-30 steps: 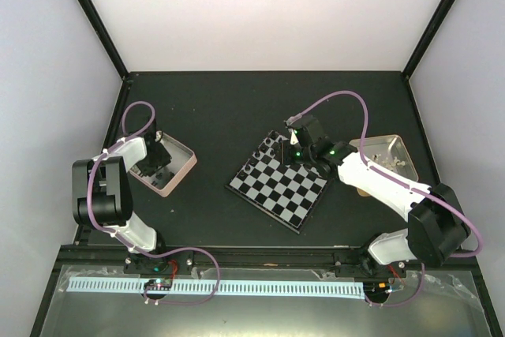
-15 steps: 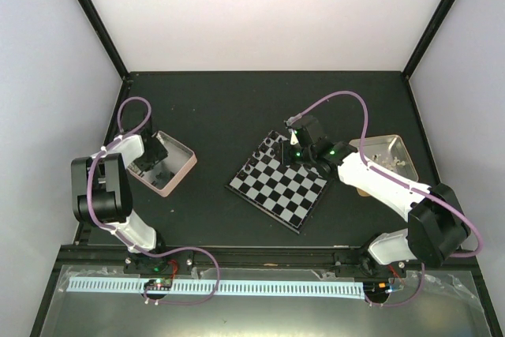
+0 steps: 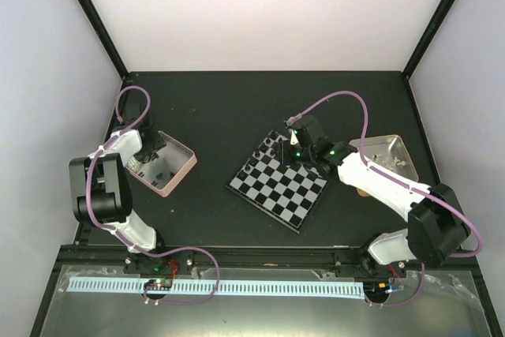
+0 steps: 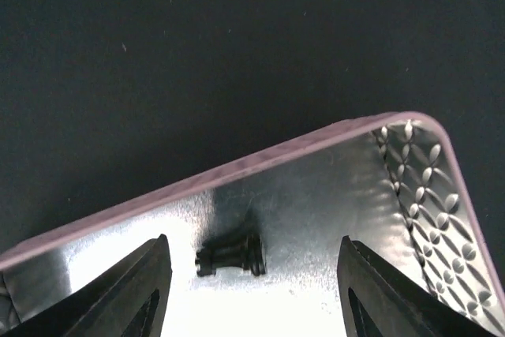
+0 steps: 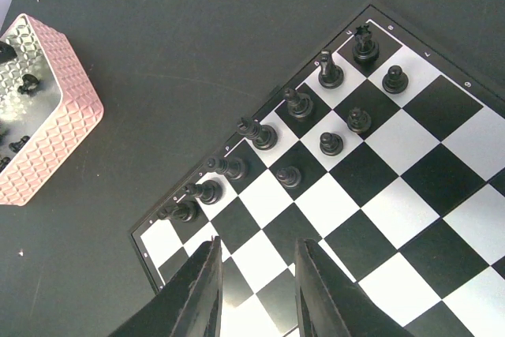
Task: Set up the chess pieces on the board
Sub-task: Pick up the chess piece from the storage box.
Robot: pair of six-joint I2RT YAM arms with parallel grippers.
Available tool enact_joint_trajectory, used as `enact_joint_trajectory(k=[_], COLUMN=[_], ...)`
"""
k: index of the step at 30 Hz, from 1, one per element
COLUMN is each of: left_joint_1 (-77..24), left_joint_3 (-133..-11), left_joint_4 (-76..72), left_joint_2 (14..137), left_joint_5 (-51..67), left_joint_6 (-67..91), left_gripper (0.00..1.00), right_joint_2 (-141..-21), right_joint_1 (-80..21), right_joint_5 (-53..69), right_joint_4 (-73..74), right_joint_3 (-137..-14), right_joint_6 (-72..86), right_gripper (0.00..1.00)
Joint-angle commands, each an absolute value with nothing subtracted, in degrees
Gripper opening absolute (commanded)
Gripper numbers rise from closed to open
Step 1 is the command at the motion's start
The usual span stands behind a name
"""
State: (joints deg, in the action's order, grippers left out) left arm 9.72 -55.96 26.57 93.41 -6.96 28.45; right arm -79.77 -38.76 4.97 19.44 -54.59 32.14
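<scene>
Board (image 3: 278, 187) lies turned diamond-wise on the dark table (image 3: 237, 108), right of centre. Black chess pieces (image 5: 297, 102) stand upright in a line along its far-left edge, with a few smaller black ones on the row just inside. The rest of the squares in the right wrist view are bare.

Right gripper (image 5: 256, 274) hangs over the board's middle squares. Its fingers stand a narrow gap apart, and I see only checkering between them.

Pink tin (image 3: 164, 165) sits well apart from the board, at the table's left side, with several dark pieces on its shiny floor. A second tin (image 3: 387, 153) sits just beyond the board's right corner, partly under the right arm; I see small pale bits inside it, too tiny to name.

Left gripper (image 4: 252, 290) is down inside the pink tin near its rim – fingers spread wide, one black piece (image 4: 230, 253) lying on its side between them, touched by neither.
</scene>
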Motion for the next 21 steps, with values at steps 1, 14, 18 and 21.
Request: enact_joint_trajectory(k=[1,14,18,21], left_joint_1=[10.1,10.2,10.1,10.0], left_joint_3=[-59.2,-56.9,-54.0,-52.1], left_joint_4=[26.4,29.0,31.2,33.1], left_joint_2=[95.6,97.7,94.7,93.5], left_joint_5=[-8.2,-3.1,-5.7,-5.9], left_joint_6=[23.1,26.5,30.1,32.5], left_gripper=[0.6,0.47,0.49,0.5], right_joint_2=[-79.4,-79.3,-79.3,-79.3], right_joint_1=[-38.7,-38.6,-38.6,-38.7], right_joint_5=[5.1,5.1,5.2,5.5], right_joint_4=[18.4,18.5,18.5,18.4], right_joint_3=[-54.0,-53.9,-53.8,-53.8], right_joint_6=[32.9,33.0,33.0,33.1], right_gripper=[0.26,0.26,0.26,0.26])
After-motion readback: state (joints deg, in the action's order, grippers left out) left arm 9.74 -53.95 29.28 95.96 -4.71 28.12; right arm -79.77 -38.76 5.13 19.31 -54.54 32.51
